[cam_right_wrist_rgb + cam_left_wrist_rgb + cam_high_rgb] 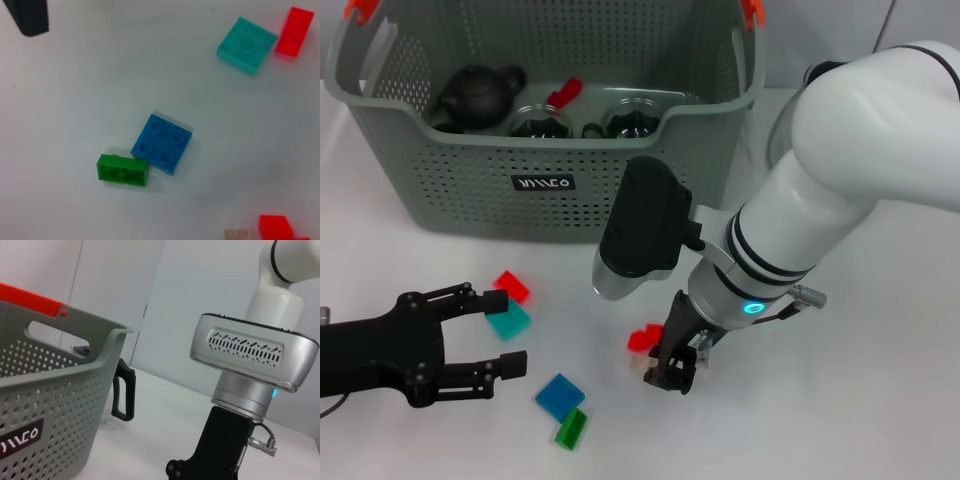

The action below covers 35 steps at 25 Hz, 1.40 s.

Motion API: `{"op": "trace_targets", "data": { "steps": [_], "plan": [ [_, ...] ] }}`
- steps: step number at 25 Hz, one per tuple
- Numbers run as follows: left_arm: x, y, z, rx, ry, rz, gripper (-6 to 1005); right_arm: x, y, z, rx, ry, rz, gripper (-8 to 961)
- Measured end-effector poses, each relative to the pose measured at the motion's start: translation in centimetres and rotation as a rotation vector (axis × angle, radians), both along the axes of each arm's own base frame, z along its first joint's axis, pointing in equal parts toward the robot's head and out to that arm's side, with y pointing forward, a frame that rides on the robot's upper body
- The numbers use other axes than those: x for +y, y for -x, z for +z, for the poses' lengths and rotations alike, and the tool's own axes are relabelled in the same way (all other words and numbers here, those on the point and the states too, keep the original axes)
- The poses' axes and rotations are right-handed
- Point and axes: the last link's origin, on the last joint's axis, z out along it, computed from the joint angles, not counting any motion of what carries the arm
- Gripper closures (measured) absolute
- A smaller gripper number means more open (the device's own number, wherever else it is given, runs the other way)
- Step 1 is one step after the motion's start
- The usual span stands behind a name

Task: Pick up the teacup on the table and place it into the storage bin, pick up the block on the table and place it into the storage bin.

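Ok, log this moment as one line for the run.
right claw down at red block | left claw open near teal block | teapot in storage bin

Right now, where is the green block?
In the head view the green block lies on the table near the front edge, touching the blue block, between the left gripper and right gripper.

Bright, even light falls from overhead, and the white bench (880,420) glows almost washed out. Shadows are soft and short: a faint grey smudge lies under the right gripper (672,372), and thin ones hug the blue block (162,144) and the green block (122,170). The white arm shell carries a mild sheen, no hard glare. The storage bin (60,405) looks slightly soft up close in the left wrist view.
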Motion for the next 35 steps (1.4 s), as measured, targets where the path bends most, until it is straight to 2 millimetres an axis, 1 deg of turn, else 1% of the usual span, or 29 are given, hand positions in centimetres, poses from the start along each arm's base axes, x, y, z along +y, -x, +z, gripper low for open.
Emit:
{"op": "trace_targets", "data": {
  "steps": [5, 8, 10, 12, 18, 22, 25, 27, 29, 31, 33, 35],
  "plan": [
    [-0.1, 0.1, 0.0, -0.001, 0.000, 0.003, 145, 0.0, 0.5, 0.7, 0.013, 0.007, -0.003, 739],
    [-0.2, 0.1, 0.1, -0.001, 0.000, 0.005, 145, 0.0, 1.2, 1.8, 0.039, 0.020, -0.026, 739],
    [-0.2, 0.2, 0.1, -0.002, 0.000, 0.006, 144, 0.1, 1.8, 2.9, 0.069, 0.028, -0.039, 739],
    [-0.3, 0.2, 0.1, -0.002, 0.000, 0.006, 144, 0.2, 2.6, 4.4, 0.104, 0.017, -0.039, 739],
    [-0.4, 0.4, 0.4, 0.001, -0.001, 0.005, 144, 1.4, 5.1, 8.7, 0.199, -0.071, -0.011, 739],
    [-0.5, 0.4, 0.4, 0.002, -0.004, 0.006, 144, 2.9, 7.7, 11.7, 0.301, -0.151, 0.020, 740],
    [-0.4, 0.4, 0.5, 0.002, -0.004, 0.003, 145, 4.6, 10.3, 14.0, 0.398, -0.225, 0.069, 740],
    [-0.4, 0.3, 0.5, 0.001, -0.003, 0.000, 145, 5.7, 11.7, 15.0, 0.450, -0.273, 0.099, 740],
    [-0.3, 0.3, 0.5, 0.000, -0.002, -0.002, 145, 7.0, 12.8, 15.4, 0.485, -0.329, 0.124, 740],
    [-0.3, 0.2, 0.4, -0.003, 0.000, -0.005, 144, 8.1, 13.2, 15.4, 0.484, -0.376, 0.141, 740],
    [-0.3, 0.0, 0.4, -0.006, 0.000, -0.008, 144, 9.5, 13.3, 15.1, 0.463, -0.435, 0.156, 740],
    [-0.3, 0.0, 0.3, -0.007, 0.001, -0.010, 144, 10.7, 13.0, 14.3, 0.437, -0.480, 0.164, 738]
  ]
}}
